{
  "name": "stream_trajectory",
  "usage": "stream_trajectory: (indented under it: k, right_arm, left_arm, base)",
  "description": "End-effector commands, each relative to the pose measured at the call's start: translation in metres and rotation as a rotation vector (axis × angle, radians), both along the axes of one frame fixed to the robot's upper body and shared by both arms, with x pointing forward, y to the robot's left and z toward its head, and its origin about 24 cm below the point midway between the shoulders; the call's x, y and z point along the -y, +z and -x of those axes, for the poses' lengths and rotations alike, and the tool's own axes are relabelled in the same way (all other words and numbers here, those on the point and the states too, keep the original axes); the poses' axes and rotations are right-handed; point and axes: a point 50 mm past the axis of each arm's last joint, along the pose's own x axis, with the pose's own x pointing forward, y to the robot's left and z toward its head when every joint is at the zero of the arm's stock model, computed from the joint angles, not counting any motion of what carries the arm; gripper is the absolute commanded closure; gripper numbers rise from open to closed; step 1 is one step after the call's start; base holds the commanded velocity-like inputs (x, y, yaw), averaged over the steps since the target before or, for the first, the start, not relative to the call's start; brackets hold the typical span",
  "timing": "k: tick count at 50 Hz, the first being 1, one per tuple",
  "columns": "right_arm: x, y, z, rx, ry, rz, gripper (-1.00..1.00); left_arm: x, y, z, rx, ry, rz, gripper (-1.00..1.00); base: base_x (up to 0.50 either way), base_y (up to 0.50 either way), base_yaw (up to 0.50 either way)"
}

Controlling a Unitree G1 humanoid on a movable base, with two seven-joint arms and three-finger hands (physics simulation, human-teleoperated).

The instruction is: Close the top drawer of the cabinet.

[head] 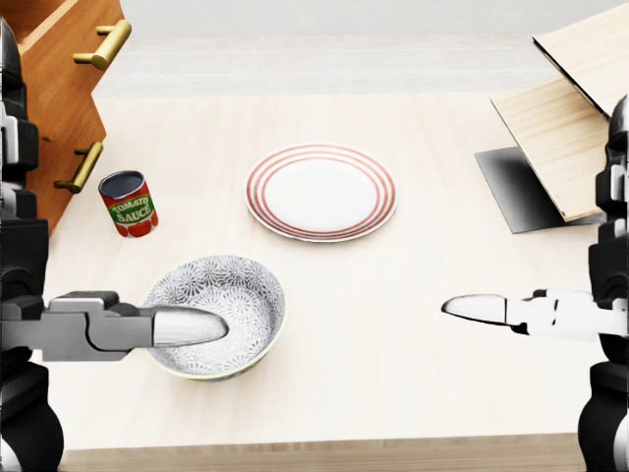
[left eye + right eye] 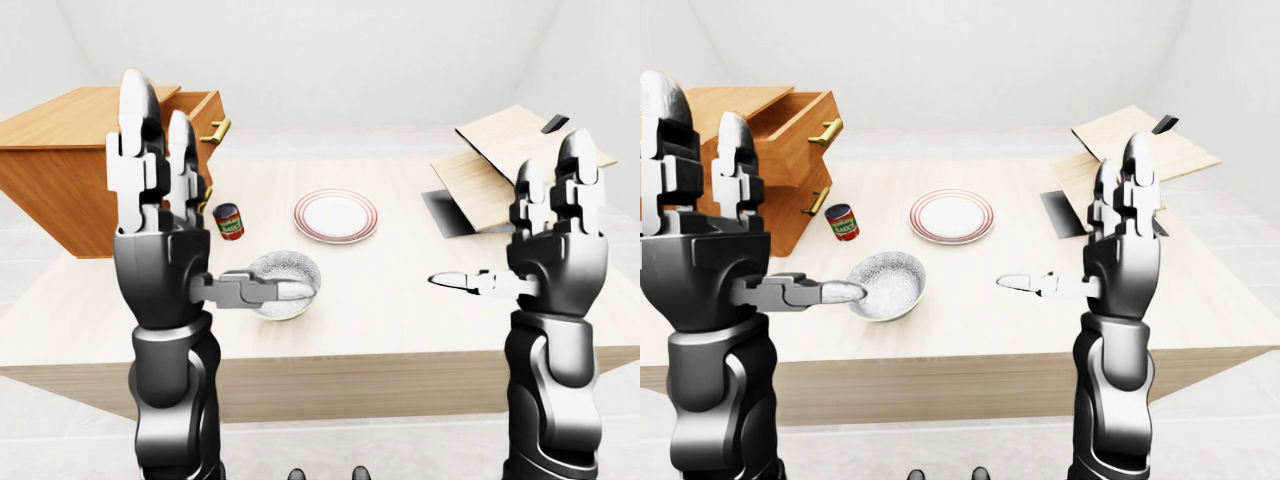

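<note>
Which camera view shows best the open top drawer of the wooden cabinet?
The right-eye view: the pulled-out wooden top drawer with its brass handle shows clear of the left hand. In the left-eye view that hand covers most of it; the head view crops it.

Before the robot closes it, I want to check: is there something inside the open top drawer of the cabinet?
The top drawer stands pulled out, and only its bare wooden inner walls show. Its floor is hidden by its own wall and the raised left hand, so contents cannot be ruled out.
</note>
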Motion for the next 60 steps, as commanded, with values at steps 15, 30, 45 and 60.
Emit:
stream_trajectory:
  k: [15, 30, 45, 60]
  right_arm:
    - [0.0, 0.058, 0.032, 0.311, -0.007, 0.054, -1.0]
    - [-0.004, 0.074, 0.045, 0.414, 0.009, 0.056, -1.0]
    - [0.0, 0.071, 0.045, 0.397, -0.01, 0.066, -1.0]
    - [0.002, 0.069, 0.037, 0.37, -0.015, 0.053, -1.0]
  left_arm:
    - [-0.014, 0.069, 0.023, 0.386, 0.081, 0.03, -1.0]
    - [-0.018, 0.071, 0.02, 0.389, 0.091, 0.042, -1.0]
    - [-0.015, 0.068, 0.023, 0.381, 0.072, 0.036, -1.0]
    - [-0.015, 0.061, 0.027, 0.359, 0.076, 0.026, -1.0]
  base:
    - [0.0, 0.0, 0.0]
    - [0.0, 0.0, 0.0]
    - [0.0, 0.0, 0.0]
    - [0.0, 0.0, 0.0]
